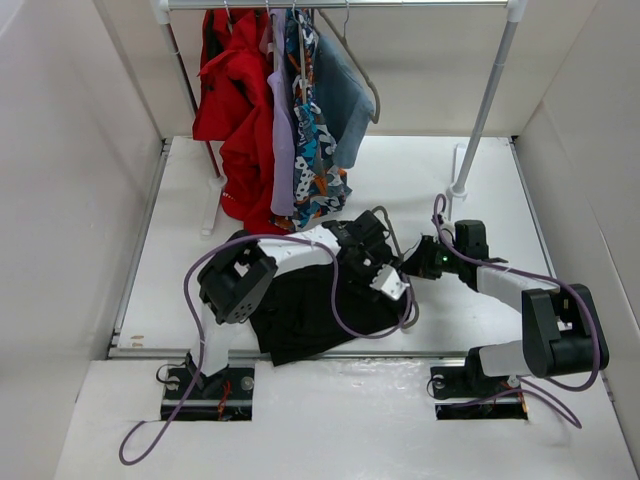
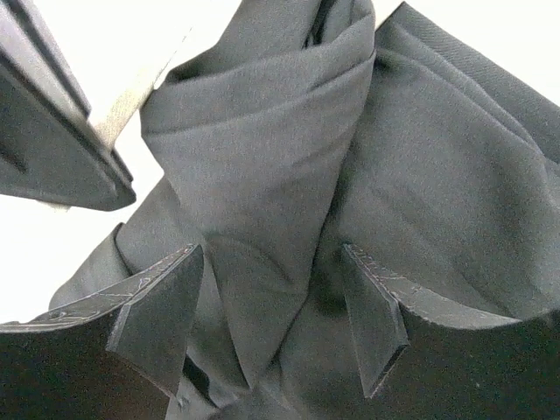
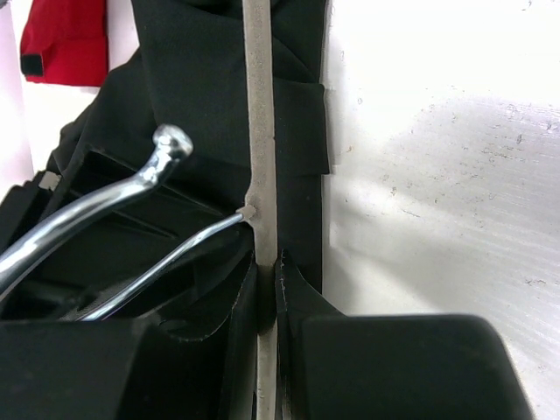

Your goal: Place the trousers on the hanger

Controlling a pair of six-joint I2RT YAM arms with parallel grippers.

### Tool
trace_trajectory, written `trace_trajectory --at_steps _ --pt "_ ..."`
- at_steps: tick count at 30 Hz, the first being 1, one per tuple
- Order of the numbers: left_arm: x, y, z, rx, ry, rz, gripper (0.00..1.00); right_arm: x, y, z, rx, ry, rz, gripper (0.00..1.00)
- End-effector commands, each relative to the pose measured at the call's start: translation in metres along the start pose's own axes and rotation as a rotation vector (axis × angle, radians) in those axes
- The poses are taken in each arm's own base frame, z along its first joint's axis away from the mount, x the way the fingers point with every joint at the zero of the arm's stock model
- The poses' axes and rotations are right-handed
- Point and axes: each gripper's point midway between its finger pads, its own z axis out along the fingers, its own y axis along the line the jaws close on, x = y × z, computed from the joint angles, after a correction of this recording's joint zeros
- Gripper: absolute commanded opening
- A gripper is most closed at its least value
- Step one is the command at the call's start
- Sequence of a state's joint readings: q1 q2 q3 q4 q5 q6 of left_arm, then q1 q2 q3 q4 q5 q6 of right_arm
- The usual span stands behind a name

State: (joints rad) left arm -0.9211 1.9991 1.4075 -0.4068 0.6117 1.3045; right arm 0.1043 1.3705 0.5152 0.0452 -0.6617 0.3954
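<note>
Trousers (image 1: 300, 310) lie bunched on bench (image 1: 470, 160), lower centre of top view, partly under left arm. Left claw (image 2: 267, 319) released, fingers apart w/ a fabric fold between them. Right claw (image 3: 267, 293) clenched on hanger (image 3: 260, 131) bar, bottom centre of its view; wire hook (image 3: 131, 188) mid-left, over black cloth.
</note>
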Motion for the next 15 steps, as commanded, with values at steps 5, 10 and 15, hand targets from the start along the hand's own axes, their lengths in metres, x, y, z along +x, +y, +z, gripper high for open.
trace_trajectory --at_steps 5,10,15 --pt "-0.009 0.002 -0.004 -0.071 -0.016 -0.054 0.63 0.001 -0.023 0.002 0.089 0.011 -0.021 0.0" --pt "-0.014 0.023 -0.003 -0.169 -0.025 -0.076 0.09 0.003 -0.025 0.003 0.092 0.019 -0.024 0.0" --pt "-0.026 0.038 -0.018 -0.201 -0.021 -0.134 0.0 0.002 -0.027 0.002 0.097 0.013 -0.019 0.0"
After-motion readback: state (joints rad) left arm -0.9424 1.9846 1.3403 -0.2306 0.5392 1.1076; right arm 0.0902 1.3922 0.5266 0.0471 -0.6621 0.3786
